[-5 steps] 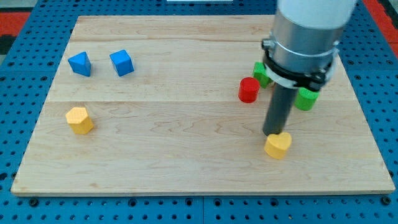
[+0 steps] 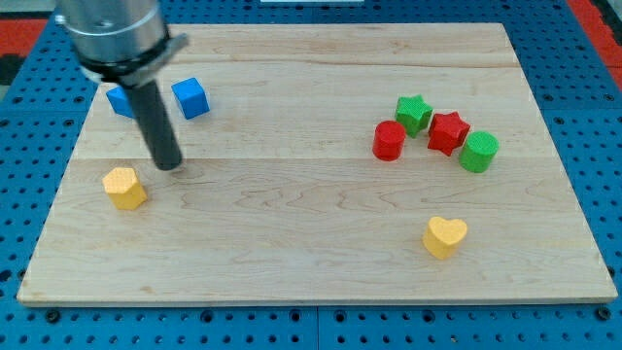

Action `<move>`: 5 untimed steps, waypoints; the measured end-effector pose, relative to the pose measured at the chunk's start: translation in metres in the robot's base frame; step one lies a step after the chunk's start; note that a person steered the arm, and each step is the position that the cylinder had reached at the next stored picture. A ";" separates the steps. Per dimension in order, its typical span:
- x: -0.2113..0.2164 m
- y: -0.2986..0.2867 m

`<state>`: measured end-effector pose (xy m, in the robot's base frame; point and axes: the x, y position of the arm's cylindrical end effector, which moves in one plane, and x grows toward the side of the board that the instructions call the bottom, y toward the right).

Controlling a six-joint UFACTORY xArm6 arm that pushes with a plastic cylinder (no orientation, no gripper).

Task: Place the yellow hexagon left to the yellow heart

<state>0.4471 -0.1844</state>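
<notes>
My tip (image 2: 169, 165) is resting on the wooden board (image 2: 311, 262) just up and to the view's right of the yellow hexagon (image 2: 124, 188), near it but not touching, so the rod is carrying and pushing nothing; it is a bare rod with no jaws to open or close. The hexagon is sitting near the board's left edge, while the yellow heart (image 2: 444, 236) is lying well apart from it, low on the view's right. Standing on the hexagon's right is the wrong side for the job, I judge: to send the block rightward the tip is needing to get round to its left face. The rod is partly hiding one blue block (image 2: 120, 101), with a blue cube (image 2: 190, 98) beside it toward the view's top. A red cylinder (image 2: 389, 141), green star (image 2: 414, 114), red star (image 2: 448, 132) and green cylinder (image 2: 477, 153) are clustering above the heart, leaving the path toward the heart's left side open.
</notes>
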 end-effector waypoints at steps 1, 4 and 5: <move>0.003 -0.056; 0.068 0.015; 0.072 -0.065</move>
<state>0.5189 -0.2499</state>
